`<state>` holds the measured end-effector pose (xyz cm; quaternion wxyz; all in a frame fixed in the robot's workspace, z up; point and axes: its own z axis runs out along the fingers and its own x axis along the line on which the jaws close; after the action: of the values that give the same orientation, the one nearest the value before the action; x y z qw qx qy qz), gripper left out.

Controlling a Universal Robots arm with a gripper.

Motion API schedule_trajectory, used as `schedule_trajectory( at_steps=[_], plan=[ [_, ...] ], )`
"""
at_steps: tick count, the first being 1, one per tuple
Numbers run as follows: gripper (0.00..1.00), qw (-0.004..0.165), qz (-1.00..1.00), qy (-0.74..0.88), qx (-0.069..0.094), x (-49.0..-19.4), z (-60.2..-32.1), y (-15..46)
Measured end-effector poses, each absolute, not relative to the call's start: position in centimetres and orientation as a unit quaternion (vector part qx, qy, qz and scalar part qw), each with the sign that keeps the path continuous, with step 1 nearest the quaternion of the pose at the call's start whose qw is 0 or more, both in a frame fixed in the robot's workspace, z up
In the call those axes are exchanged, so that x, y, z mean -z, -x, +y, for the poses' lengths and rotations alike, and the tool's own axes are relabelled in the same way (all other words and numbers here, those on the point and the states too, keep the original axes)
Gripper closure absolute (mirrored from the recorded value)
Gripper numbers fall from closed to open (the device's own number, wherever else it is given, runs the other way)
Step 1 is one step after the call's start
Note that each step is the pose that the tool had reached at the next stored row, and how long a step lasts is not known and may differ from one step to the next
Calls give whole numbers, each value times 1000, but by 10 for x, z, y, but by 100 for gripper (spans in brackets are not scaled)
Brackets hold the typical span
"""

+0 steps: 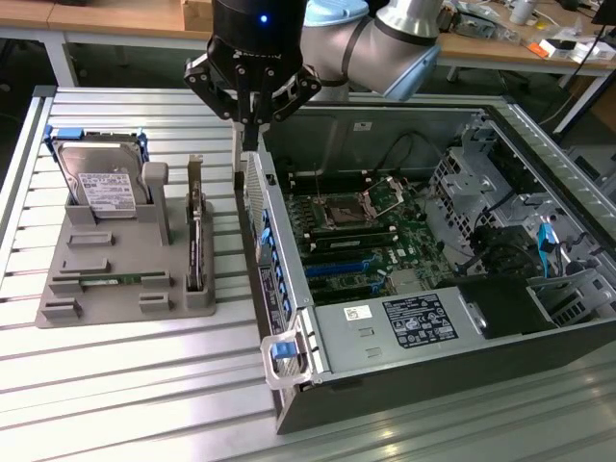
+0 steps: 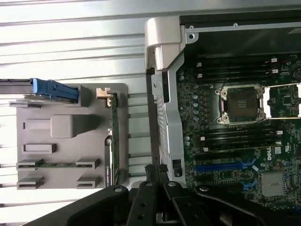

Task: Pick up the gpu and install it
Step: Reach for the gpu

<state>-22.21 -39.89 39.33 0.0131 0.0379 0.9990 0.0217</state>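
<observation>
A robot arm (image 1: 385, 43) hangs its gripper (image 1: 252, 140) over the near side wall of an open computer case (image 1: 385, 327) at upper centre of the exterior view. The gripper's fingers are pressed fully together with nothing between them.

The gpu (image 1: 195, 231) is not in its grasp. It stands on edge in a slot of a grey holder (image 1: 125, 289) in the middle left of the frame, just beside the case and below the gripper toward the exterior view's left. The wrist view looks straight down on the card's thin edge (image 2: 114, 136), with the closed gripper (image 2: 155, 168) over the rim of the case wall next to it.

Farther to the exterior view's left, the same holder carries a silver hard drive (image 1: 104, 188) in a blue frame, propped upright, and a green memory stick (image 1: 106, 280) standing on its side near its front edge. Inside the case the motherboard (image 1: 366, 241) lies exposed, its processor socket (image 1: 348, 210) open and blue expansion slots in view. Holder and case both rest on a ribbed metal desk (image 1: 115, 385).
</observation>
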Motion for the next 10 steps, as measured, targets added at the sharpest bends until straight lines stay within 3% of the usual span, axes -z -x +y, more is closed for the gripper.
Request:
schedule_trajectory(
  at_steps=[10],
  plan=[
    [89, 13, 999, -38, -22, -393, -399, 241]
  ],
)
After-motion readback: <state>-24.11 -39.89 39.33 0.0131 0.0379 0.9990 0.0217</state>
